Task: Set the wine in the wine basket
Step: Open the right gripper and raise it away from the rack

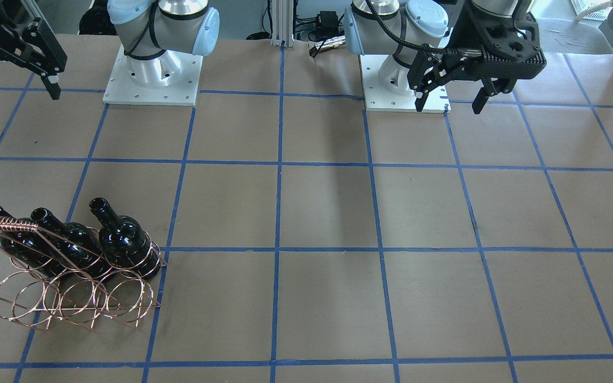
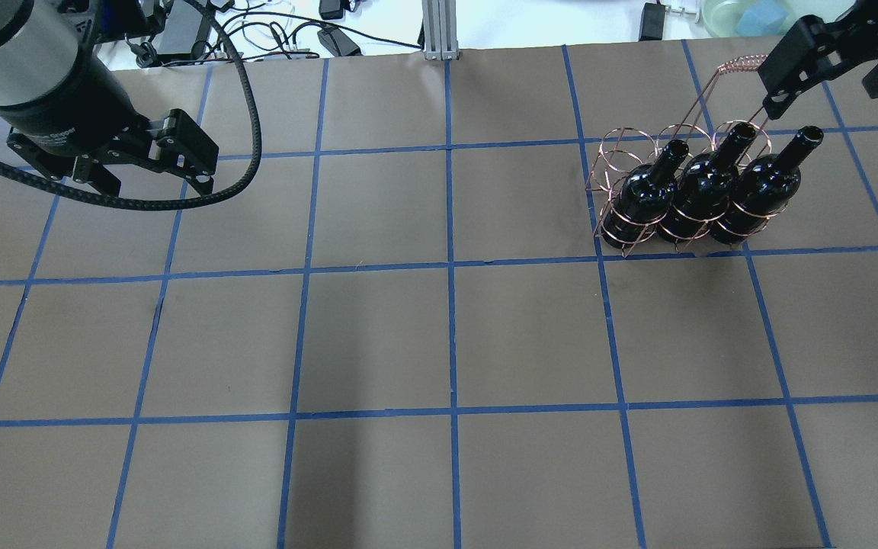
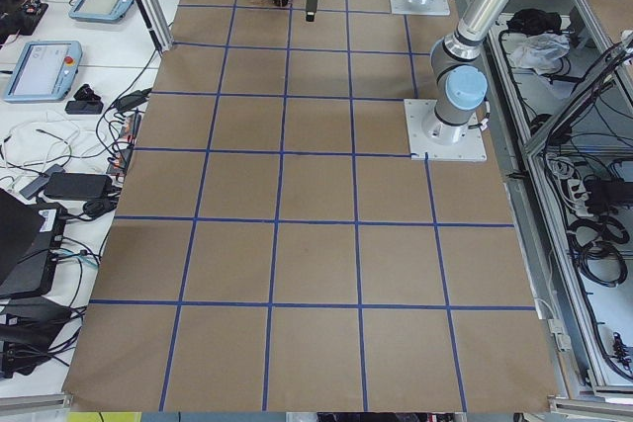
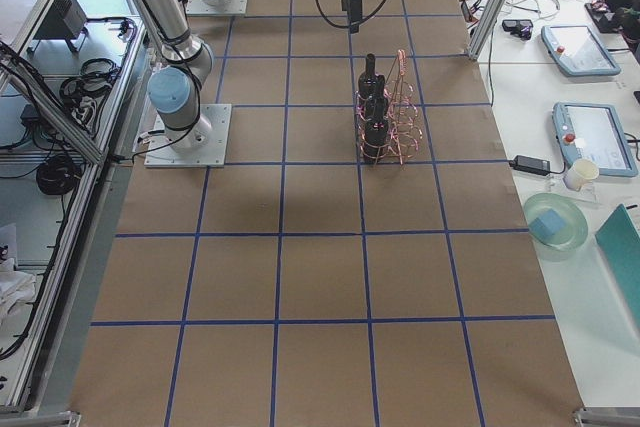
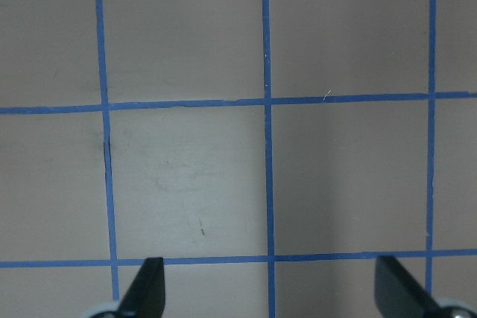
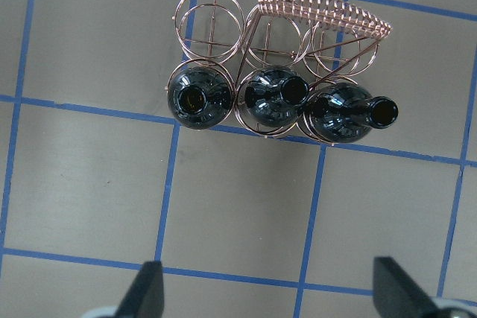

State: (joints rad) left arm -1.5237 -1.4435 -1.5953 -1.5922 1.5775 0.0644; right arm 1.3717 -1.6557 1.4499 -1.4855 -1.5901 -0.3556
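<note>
Three look-alike glossy black wine bottles (image 2: 645, 194), (image 2: 702, 191), (image 2: 763, 187) stand neck up side by side in the rose-gold wire wine basket (image 2: 622, 145), in its row of rings nearer the robot. They also show in the right wrist view (image 6: 197, 98), (image 6: 272, 98), (image 6: 343, 113) and in the front view (image 1: 120, 234). My right gripper (image 2: 828, 88) is open and empty, raised above and just short of the basket (image 6: 212, 13). My left gripper (image 2: 157, 183) is open and empty, far off over bare table on the left.
The brown table (image 2: 447, 343) carries a blue tape grid. The arm bases (image 1: 152, 80), (image 1: 402, 80) stand at the robot's edge. The basket's far row of rings (image 1: 72, 303) holds nothing. Cables and devices lie beyond the far edge (image 2: 294, 30).
</note>
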